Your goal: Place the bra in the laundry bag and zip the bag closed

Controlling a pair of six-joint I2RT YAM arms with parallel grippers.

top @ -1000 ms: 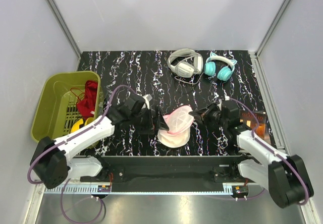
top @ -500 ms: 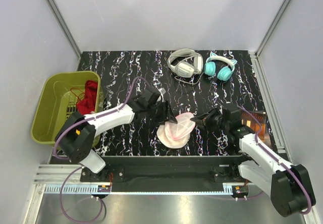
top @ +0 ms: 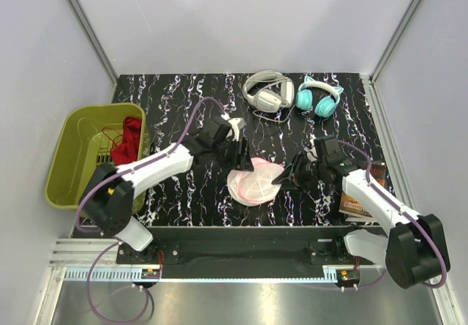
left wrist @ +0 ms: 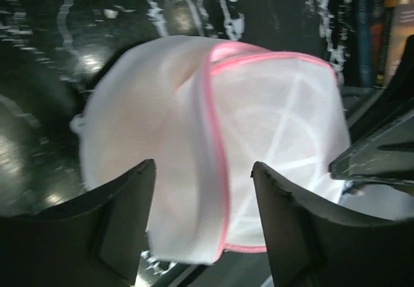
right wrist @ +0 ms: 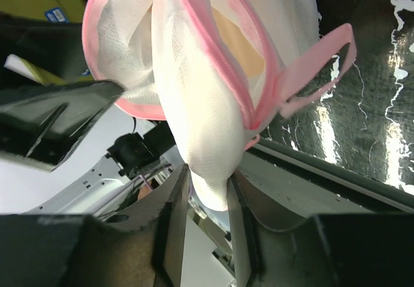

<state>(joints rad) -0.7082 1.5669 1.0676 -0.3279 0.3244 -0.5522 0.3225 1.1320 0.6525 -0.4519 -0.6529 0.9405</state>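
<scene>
The laundry bag (top: pixel 254 184) is at the near middle of the black marbled tabletop (top: pixel 175 98), between the two arms. It is white mesh with pink trim and white ribs, crumpled, and its pink-edged mouth is gaping. Through the opening a peach patch of the bra (right wrist: pixel 240 43) shows inside. The right tool (right wrist: pixel 207 200) is partly open around a fold of the mesh. The left tool (left wrist: pixel 202 169) is released, its jaws wide apart at the bag.
</scene>
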